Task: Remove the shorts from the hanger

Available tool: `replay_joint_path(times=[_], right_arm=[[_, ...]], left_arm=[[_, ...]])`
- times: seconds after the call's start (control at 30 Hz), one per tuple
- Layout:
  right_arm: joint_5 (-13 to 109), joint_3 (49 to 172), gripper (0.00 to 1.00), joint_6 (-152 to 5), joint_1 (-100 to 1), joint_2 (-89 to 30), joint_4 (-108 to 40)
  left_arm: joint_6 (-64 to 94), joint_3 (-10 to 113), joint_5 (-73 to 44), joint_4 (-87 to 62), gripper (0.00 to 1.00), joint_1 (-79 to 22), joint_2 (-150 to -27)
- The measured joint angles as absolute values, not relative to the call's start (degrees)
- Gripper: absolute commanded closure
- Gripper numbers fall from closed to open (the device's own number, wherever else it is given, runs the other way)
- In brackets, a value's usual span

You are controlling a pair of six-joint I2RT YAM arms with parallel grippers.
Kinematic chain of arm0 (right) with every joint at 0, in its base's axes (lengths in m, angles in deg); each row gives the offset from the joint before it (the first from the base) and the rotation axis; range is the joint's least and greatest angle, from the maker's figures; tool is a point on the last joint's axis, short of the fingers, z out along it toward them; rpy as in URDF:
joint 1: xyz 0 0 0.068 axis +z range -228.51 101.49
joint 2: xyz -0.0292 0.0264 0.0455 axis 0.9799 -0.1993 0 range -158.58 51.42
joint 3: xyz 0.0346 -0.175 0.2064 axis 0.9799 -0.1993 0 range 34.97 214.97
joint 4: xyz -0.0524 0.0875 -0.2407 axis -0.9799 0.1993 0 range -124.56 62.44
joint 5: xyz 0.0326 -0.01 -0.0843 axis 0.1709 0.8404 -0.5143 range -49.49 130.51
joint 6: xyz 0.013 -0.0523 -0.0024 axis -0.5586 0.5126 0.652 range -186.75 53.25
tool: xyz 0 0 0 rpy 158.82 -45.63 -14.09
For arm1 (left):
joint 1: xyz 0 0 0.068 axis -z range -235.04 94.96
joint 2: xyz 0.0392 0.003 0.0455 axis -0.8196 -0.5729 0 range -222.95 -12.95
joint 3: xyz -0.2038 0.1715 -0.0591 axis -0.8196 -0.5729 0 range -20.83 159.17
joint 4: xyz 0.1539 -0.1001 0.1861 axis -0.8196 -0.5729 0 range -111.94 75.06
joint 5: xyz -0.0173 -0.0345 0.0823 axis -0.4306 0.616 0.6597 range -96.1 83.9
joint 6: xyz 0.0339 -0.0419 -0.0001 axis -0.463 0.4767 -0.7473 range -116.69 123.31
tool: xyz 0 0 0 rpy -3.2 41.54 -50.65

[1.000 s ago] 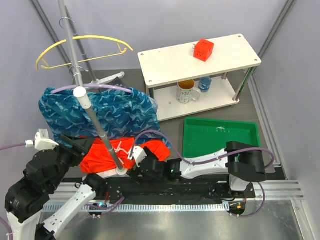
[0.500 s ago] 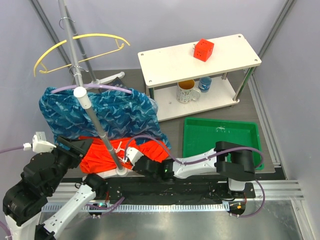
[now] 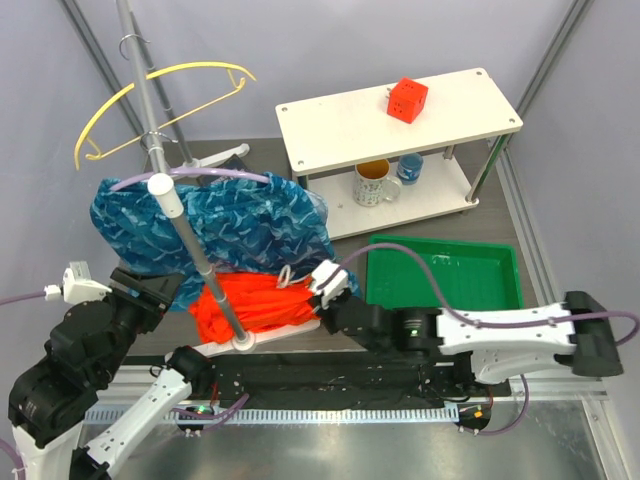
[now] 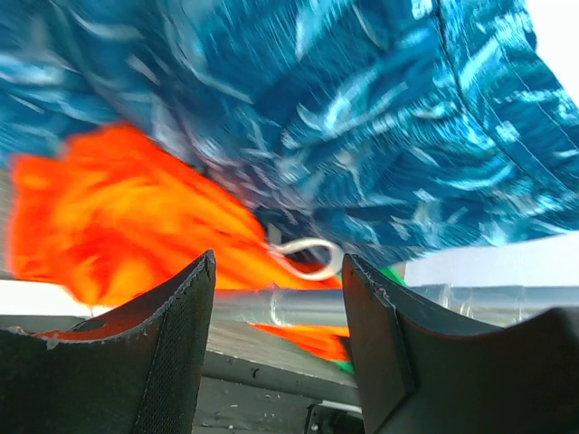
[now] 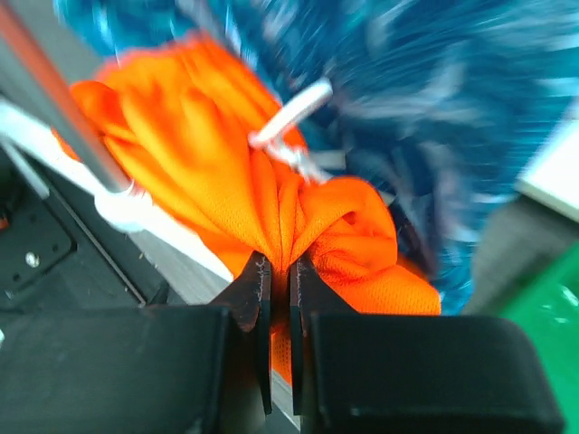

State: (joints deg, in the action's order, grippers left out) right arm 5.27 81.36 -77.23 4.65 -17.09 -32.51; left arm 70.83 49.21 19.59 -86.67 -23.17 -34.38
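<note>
The orange shorts (image 3: pixel 255 300) lie bunched low beside the stand's pole (image 3: pixel 185 225), with the white drawstring (image 5: pixel 289 117) looped above them. My right gripper (image 3: pixel 322 300) is shut on a fold of this orange cloth (image 5: pixel 362 235), pinched between its fingertips (image 5: pixel 280 271). The blue-teal shorts (image 3: pixel 215 225) hang draped over a lavender hanger (image 3: pixel 190 172) above the orange pair. My left gripper (image 3: pixel 150 290) is left of the pole, open (image 4: pixel 279 271). Nothing is between its fingers; the metal pole (image 4: pixel 289 307) and both shorts show beyond them.
An empty yellow hanger (image 3: pixel 160 95) hangs higher on the pole. A white two-tier shelf (image 3: pixel 450 130) stands at the back right with a red cube (image 3: pixel 408 100) on top and a mug (image 3: pixel 372 183) and small cup (image 3: pixel 410 167) below. A green tray (image 3: pixel 445 275) lies right of the shorts.
My right gripper has shut on the orange shorts and drawn back to the right, bunching the cloth that way. The blue-teal shorts shifted right and the yellow hanger swung.
</note>
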Motion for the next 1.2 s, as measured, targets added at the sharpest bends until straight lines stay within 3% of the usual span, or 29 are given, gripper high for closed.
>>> replay_joint_path(times=[0.4, 0.73, 0.9, 1.2], right_arm=[[-15.59, 82.61, 0.99, -71.92, 4.63, 7.59, -20.82], [-27.85, 97.78, 0.99, -51.5, 3.84, 6.85, -28.64], [-29.92, 103.46, 0.99, -43.9, -3.94, 3.94, -33.6], [-26.62, 95.96, 0.99, -49.58, -19.39, 3.28, -28.88]], left_arm=[[71.9, 47.37, 20.81, -85.95, 0.42, -23.17, -35.08], [71.93, 47.37, 21.21, -85.95, 0.42, -23.17, -35.8], [71.95, 47.37, 21.21, -85.95, 0.43, -23.17, -36.17], [71.97, 47.39, 21.12, -85.93, 0.43, -23.17, -37.0]])
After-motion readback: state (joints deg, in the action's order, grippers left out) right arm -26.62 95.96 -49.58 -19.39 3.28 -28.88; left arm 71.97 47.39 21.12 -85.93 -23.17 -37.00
